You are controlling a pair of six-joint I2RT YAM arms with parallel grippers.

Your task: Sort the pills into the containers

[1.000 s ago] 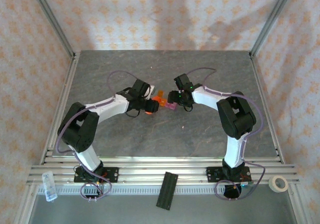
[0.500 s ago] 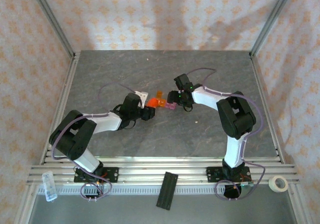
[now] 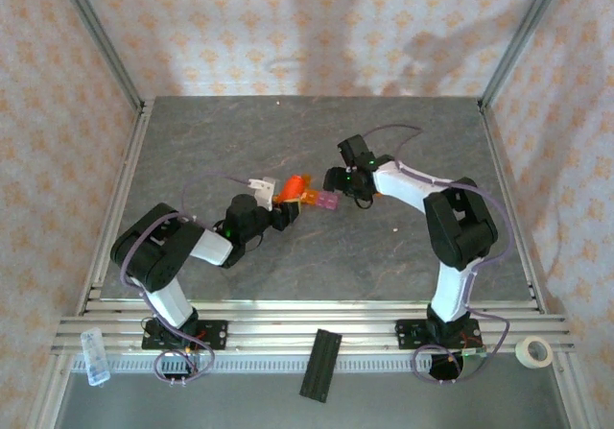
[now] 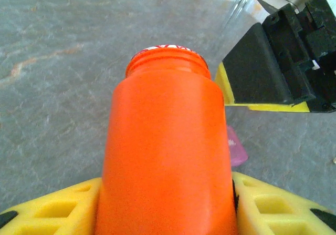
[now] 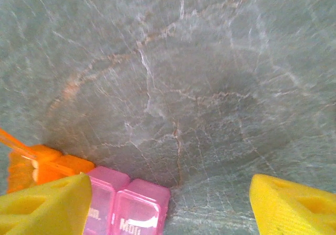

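While checking the containers point(image 5: 128, 206) for pills, finding nothing resolvable inside the two pink cells under the right wrist camera; making out only pale lettering on top of them. Noting the orange end cell point(image 5: 44, 164) beside them, possibly with a lid edge raised, though not sure of that.

Spotting one pale speck point(image 3: 394, 228) lying on the table point(image 3: 288, 285), well apart from the strip, out past its pink end and toward the arm bases. Judging it a possible stray pill, but too small to confirm.

Recording the orange bottle point(image 4: 165, 114) just beside the strip's orange end, tilted with its neck pointing toward the strip. Unable to tell whether anything is leaving the mouth. Seeing a corner of a pink cell point(image 4: 236, 148) just beyond the bottle's shoulder.

Logging the left gripper point(image 4: 165, 208) as clamped on the bottle body, yellow pads pressing on both sides. Logging the right gripper point(image 5: 170, 203) as standing wide, with nothing clamped, one fingertip hovering over the strip near the orange-pink join and the other well off past the pink end.

Judging progress as early: no cell visibly filled. Remaining: tipping pills into cells, distributing across the strip, recovering the stray speck.
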